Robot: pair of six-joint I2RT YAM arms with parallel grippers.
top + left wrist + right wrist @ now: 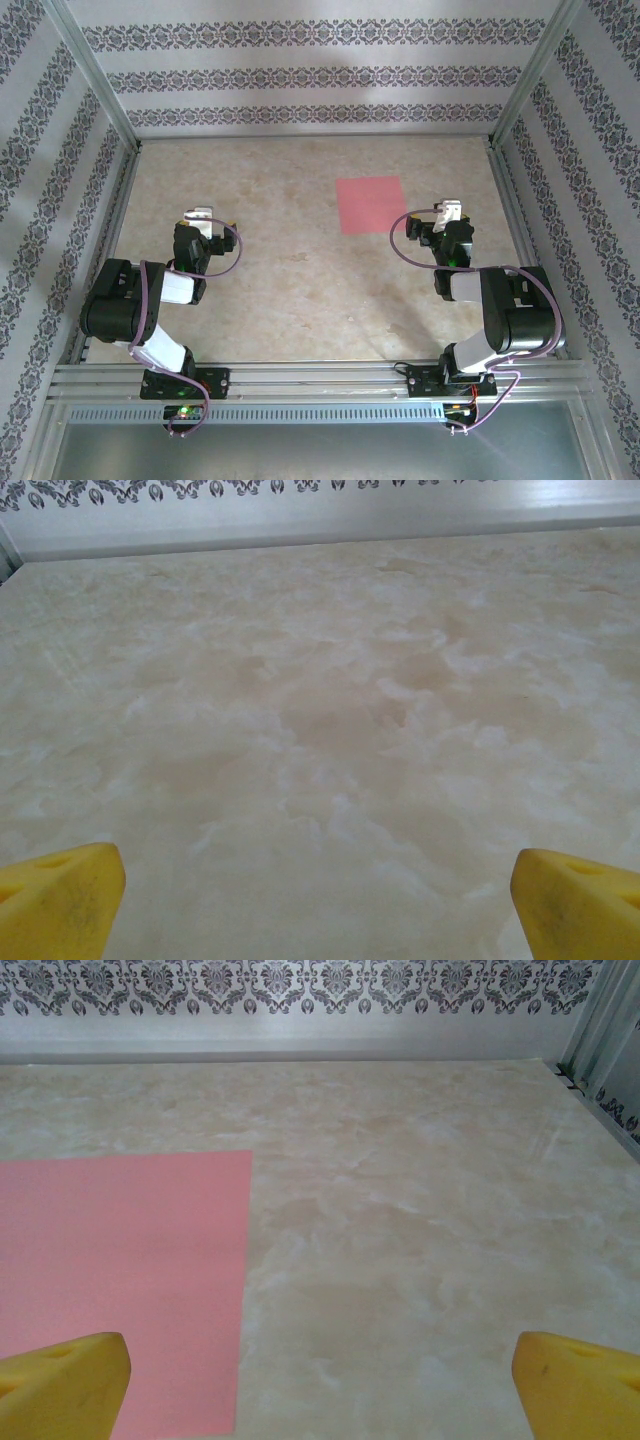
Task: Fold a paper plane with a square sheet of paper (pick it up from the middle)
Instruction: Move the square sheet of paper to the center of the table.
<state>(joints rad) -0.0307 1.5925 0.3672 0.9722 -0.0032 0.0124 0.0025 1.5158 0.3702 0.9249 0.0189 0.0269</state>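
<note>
Right gripper (320,1388): spread wide with nothing between the fingers. The yellow fingertips (62,1385) sit at the two lower corners of the wrist view, well above the counter (430,1220).
Sheet, from the right gripper: the square sheet of paper (120,1280) lies flat and unfolded, ahead and to the left. Its right edge runs down between the fingers, closer to the left one. That finger is above the sheet, not touching it.
Same pair from above: the right gripper (452,213) stands just beside the near right corner of the sheet (370,204), not over its middle.
Left gripper (320,905): also spread and empty, with bare counter (330,710) ahead of it. From above, the left gripper (200,215) is well apart from the sheet, which lies off to its right and slightly farther out.
Step in hand: probably the reach for the first pickup, as no crease shows yet.
Doing it well: move the right gripper left and forward until the sheet's middle lies between the fingers. Keep the fingers square to the sheet's edges. Come down lightly on both pads, then close slowly so the paper rises into one small ridge.
Risk: flat paper on a smooth counter offers no edge, so it may slide or crumple.
</note>
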